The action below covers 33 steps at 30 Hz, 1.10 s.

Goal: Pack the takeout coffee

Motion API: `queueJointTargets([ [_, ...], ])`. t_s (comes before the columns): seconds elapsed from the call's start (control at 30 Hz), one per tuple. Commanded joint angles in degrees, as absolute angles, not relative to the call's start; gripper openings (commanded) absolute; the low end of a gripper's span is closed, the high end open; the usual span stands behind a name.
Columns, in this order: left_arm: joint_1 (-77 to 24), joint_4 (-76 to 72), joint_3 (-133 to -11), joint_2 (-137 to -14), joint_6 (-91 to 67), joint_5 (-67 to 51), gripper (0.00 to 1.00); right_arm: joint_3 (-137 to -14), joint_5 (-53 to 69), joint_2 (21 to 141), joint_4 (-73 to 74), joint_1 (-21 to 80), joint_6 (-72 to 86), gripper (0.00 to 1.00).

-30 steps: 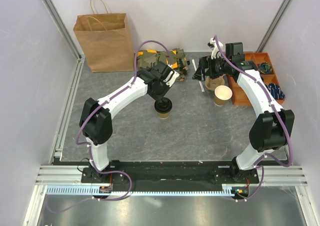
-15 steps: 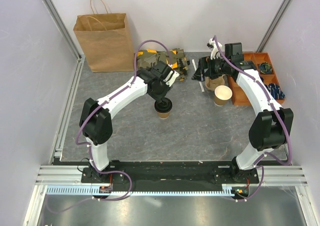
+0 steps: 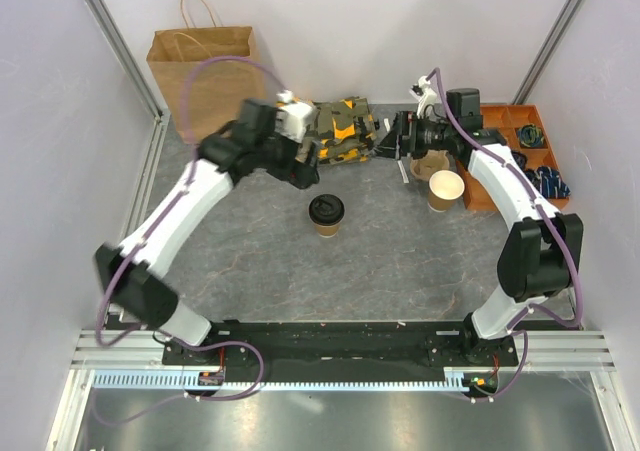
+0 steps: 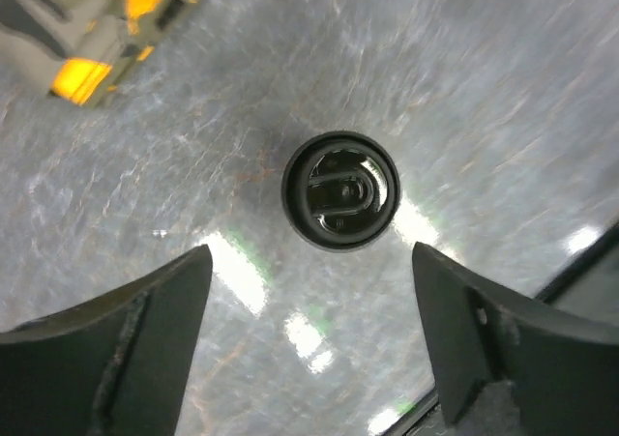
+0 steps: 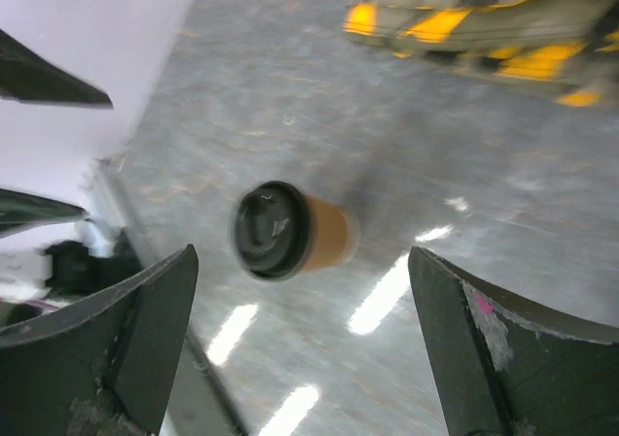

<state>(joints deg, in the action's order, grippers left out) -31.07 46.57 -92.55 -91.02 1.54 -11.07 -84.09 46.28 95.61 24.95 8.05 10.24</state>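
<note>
Overhead view of a grey table (image 3: 400, 261) w/ two white robot arms bolted at its near edge. The takeout coffee (image 3: 326, 214), a small brown cup w/ black sip lid, stands upright near the table's centre, touched by nothing. Change vs. a sec ago: the left gripper (image 3: 302, 171), then down over the lid, has let go and swung up and away toward the back-left. It now hangs apart from the cup, closer to the paper bag (image 3: 205, 81). Left wrist cam looks straight down on the cup, both fingers spread wide, nothing btw them. The right gripper (image 3: 400, 143) hovers at back-right, also spread wide and empty; its cam sees the cup at a slant. A lidless cup (image 3: 445, 189) sits just beside an orange tray (image 3: 520, 151); an olive-and-yellow bundle (image 3: 345, 129) lies at the back. For the task: packing looks not yet done, as the cup is well apart from the bag and will prob. need a fresh grasp.
</note>
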Motion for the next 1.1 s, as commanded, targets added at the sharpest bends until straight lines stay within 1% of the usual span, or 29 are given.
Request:
queueJointTargets([
  [0.0, -23.9, 27.9, -77.2, -74.7, -8.4, -27.0, 1.0, -76.2, 55.7, 95.2, 6.8, 13.0, 26.9, 0.98],
  [0.03, -22.5, 24.2, -73.4, -72.1, -10.7, -29.1, 1.0, -75.5, 56.6, 95.8, 4.9, 14.1, 28.4, 0.98],
  [0.07, -22.2, 20.3, -66.4, -69.2, -12.0, -29.2, 1.0, -75.2, 57.3, 96.3, 3.6, 15.3, 30.9, 0.98],
  [0.13, -21.5, 12.3, -60.9, -63.1, -15.3, -31.1, 1.0, -75.0, 59.0, 98.2, 0.4, 18.5, 33.0, 0.98],
  [0.17, -21.4, 10.7, -57.3, -61.8, -16.3, -32.9, 1.0, -75.0, 59.4, 98.7, -1.0, 19.5, 34.2, 0.98],
  [0.2, -21.2, 9.8, -56.3, -60.7, -17.2, -36.3, 1.0, -74.4, 59.5, 99.2, -4.4, 20.8, 37.5, 0.98],
  [0.27, -21.0, 8.8, -54.3, -60.4, -20.9, -38.7, 1.0, -73.0, 60.0, 100.6, -9.6, 21.7, 42.2, 0.89],
  [0.3, -20.8, 8.6, -54.0, -60.5, -22.0, -40.8, 0.98, -70.8, 60.1, 101.1, -16.5, 22.2, 48.7, 0.83],
  [0.33, -20.3, 8.4, -53.6, -61.0, -23.7, -41.8, 0.96, -69.5, 60.4, 102.1, -20.1, 22.4, 51.5, 0.69],
  [0.37, -20.0, 7.7, -52.8, -61.4, -24.8, -42.4, 0.94, -68.4, 60.5, 102.6, -23.4, 22.5, 54.6, 0.63],
  [0.4, -19.9, 7.5, -52.7, -62.1, -26.0, -43.1, 0.89, -66.3, 60.6, 103.0, -28.7, 22.6, 56.8, 0.56],
  [0.43, -19.2, 7.2, -52.6, -63.5, -28.3, -43.7, 0.85, -65.5, 60.6, 103.7, -30.0, 22.6, 59.2, 0.44],
  [0.47, -18.7, 6.1, -52.5, -64.3, -29.3, -44.3, 0.81, -64.9, 60.4, 104.0, -30.7, 22.6, 59.6, 0.39],
  [0.5, -18.4, 5.5, -52.5, -65.1, -30.2, -45.6, 0.71, -64.1, 60.3, 104.1, -30.9, 22.6, 59.6, 0.33],
  [0.53, -18.0, 4.8, -52.4, -65.8, -31.8, -46.2, 0.67, -63.7, 60.2, 104.3, -30.9, 22.7, 59.3, 0.25],
  [0.57, -17.8, 4.1, -52.2, -67.0, -32.6, -46.7, 0.62, -63.6, 60.1, 104.4, -30.7, 22.6, 59.2, 0.23],
  [0.6, -17.8, 2.3, -52.1, -67.4, -33.0, -47.1, 0.55, -63.2, 60.2, 104.6, -30.3, 22.7, 59.3, 0.21],
  [0.7, -17.8, 0.3, -51.6, -68.5, -34.7, -47.1, 0.47, -61.8, 60.0, 105.4, -30.3, 22.8, 59.0, 0.17],
  [0.77, -17.8, 0.3, -51.5, -69.2, -34.6, -47.1, 0.46, -60.8, 60.2, 106.0, -30.3, 22.8, 58.9, 0.14],
  [0.83, -17.8, 0.3, -51.3, -69.9, -34.5, -46.8, 0.45, -60.6, 60.6, 107.0, -30.2, 22.9, 59.0, 0.14],
  [1.07, -17.8, 0.2, -50.3, -71.5, -34.5, -46.4, 0.45, -60.6, 61.0, 109.5, -28.2, 22.9, 55.9, 0.11],
])
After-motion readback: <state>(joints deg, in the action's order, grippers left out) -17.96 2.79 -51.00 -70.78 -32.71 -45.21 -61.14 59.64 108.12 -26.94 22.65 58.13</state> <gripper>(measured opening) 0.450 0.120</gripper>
